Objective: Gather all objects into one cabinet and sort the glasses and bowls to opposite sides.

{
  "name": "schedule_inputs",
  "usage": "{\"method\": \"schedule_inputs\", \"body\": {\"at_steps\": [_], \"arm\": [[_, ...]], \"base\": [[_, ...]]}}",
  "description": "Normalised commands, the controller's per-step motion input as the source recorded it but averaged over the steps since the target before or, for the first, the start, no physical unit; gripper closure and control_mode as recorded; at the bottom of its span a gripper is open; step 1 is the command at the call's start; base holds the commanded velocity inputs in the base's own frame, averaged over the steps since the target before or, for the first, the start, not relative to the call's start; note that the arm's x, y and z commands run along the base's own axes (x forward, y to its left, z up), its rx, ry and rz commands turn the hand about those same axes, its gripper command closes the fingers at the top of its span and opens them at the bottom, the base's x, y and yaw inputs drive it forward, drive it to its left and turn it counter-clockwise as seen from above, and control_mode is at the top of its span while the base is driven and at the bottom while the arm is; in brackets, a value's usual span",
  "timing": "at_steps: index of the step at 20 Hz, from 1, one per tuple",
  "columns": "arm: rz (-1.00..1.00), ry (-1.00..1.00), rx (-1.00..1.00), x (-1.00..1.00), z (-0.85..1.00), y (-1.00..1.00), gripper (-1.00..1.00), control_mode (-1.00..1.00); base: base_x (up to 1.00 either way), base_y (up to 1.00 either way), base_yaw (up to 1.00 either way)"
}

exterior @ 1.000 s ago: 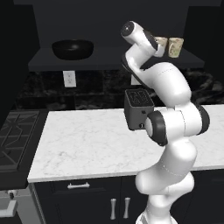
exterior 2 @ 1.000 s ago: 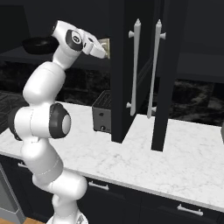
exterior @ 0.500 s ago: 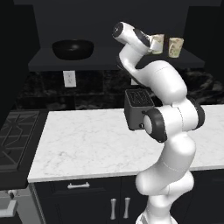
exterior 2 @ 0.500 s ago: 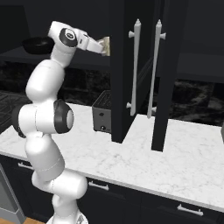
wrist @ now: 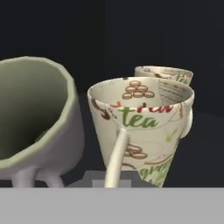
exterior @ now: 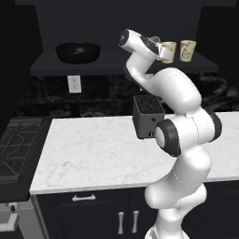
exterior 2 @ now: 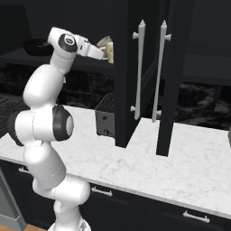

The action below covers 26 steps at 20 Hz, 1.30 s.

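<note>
On the right half of the dark cabinet shelf stand three mugs. One has "tea" printed on it, one sits behind it, and a plainer grey-green one is beside it. My gripper reaches in at shelf height. It is shut on the tea mug's handle, which runs down to the bottom middle of the hand view; the fingertips themselves are hidden. The wide black bowl rests on the shelf's left end, well apart from the mugs.
A dark toaster stands on the white marble counter below the arm. A stove is at the left. Tall dark door panels with long silver handles hang just right of the gripper.
The arm's upper joints have swung left while the hand stayed at the mugs. The tea mug has been lowered onto the shelf. The bowl is unmoved.
</note>
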Motion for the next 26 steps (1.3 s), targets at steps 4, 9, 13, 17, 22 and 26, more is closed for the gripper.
{"method": "schedule_inputs", "body": {"at_steps": [4, 9, 13, 17, 22, 26], "arm": [[-0.01, 0.00, 0.01, -0.02, -0.18, -0.16, 1.00, -1.00], [-0.01, 0.00, 0.03, 0.00, -0.01, -0.11, 1.00, -1.00], [0.00, 0.00, 0.01, 0.00, 0.00, 0.00, 1.00, -1.00], [0.00, 0.00, 0.12, 0.00, -0.11, 0.06, 1.00, -1.00], [0.00, 0.00, 0.17, 0.00, -0.23, 0.10, -1.00, -1.00], [0.00, 0.00, 0.08, 0.00, -0.05, 0.00, -1.00, -1.00]], "base": [[0.00, 0.00, 0.00], [0.00, 0.00, 0.00], [0.00, 0.00, 0.00], [0.00, 0.00, 0.00], [0.00, 0.00, 0.00], [0.00, 0.00, 0.00]]}}
